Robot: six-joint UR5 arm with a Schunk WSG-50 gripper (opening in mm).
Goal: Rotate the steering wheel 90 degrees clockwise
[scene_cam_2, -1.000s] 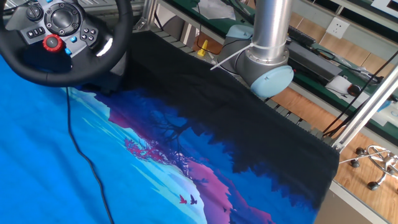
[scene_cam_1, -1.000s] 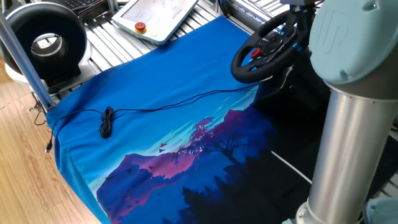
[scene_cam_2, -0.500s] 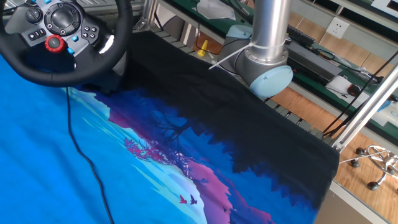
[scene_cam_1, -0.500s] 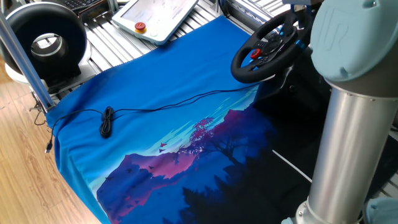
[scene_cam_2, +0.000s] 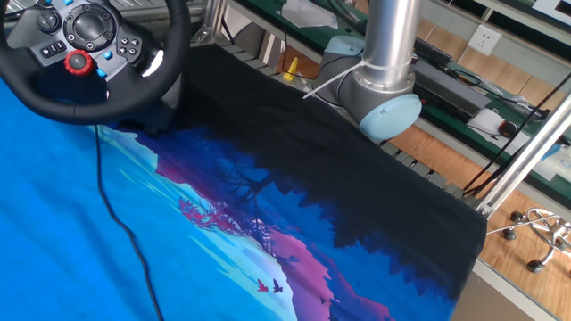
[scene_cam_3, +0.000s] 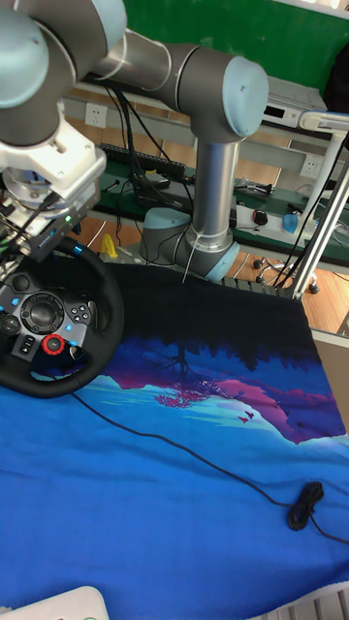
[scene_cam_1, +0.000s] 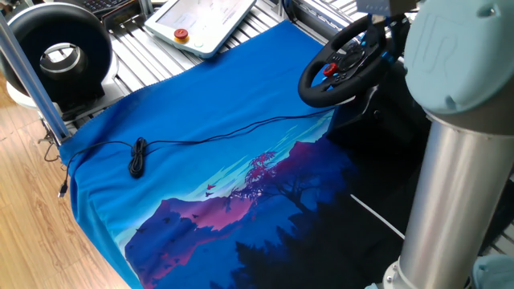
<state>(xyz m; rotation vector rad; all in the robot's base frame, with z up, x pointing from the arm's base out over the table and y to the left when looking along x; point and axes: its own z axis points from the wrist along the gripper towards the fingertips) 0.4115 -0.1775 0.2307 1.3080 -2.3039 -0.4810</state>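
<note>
Arm shifted slightly; hand (scene_cam_3: 39, 232) above steering wheel (scene_cam_3: 48, 325), its opening hidden, unclear.

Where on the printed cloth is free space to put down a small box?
The middle of the cloth is bare, between the steering wheel and the coiled cable; only a thin cable line crosses it. The dark part near the arm base is free too. Around the wheel it is crowded.

Two fixed views look down from opposite table sides, the tall one faces the arm — all share the steering wheel (scene_cam_1: 341, 64).
</note>
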